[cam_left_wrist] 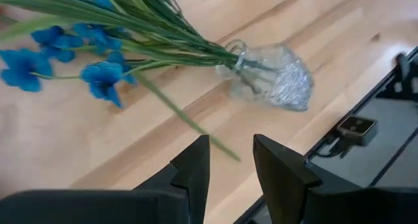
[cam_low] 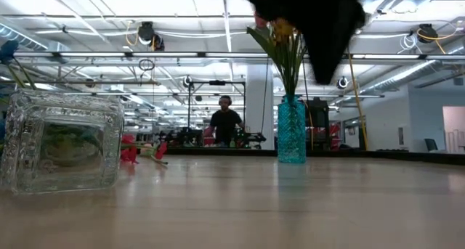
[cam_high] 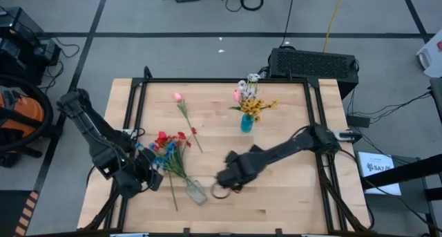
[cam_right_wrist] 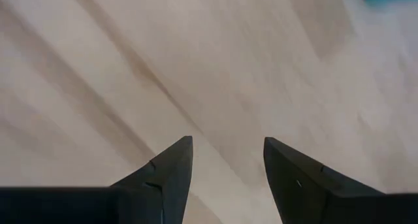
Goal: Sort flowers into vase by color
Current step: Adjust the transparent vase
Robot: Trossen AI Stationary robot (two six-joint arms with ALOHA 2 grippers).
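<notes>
A clear glass vase (cam_high: pixel 196 191) lies on its side near the table's front edge. Green stems (cam_left_wrist: pixel 176 44) run into its mouth, and their red and blue blooms (cam_high: pixel 166 144) rest on the wood to the far left of it. A teal vase (cam_high: pixel 246 123) stands upright at the back with yellow, white and pink flowers (cam_high: pixel 248 99). One pink tulip (cam_high: pixel 177 97) lies flat on the table. My left gripper (cam_left_wrist: pixel 230 145) hovers open just left of the clear vase (cam_left_wrist: pixel 274 74). My right gripper (cam_right_wrist: pixel 228 145) is open over bare wood, just right of that vase.
A black frame rail (cam_high: pixel 135 119) borders the table on the left, with another rail (cam_high: pixel 321 119) on the right. Bare wood lies between the two vases. In the low view a person (cam_low: pixel 225 122) stands far behind the table.
</notes>
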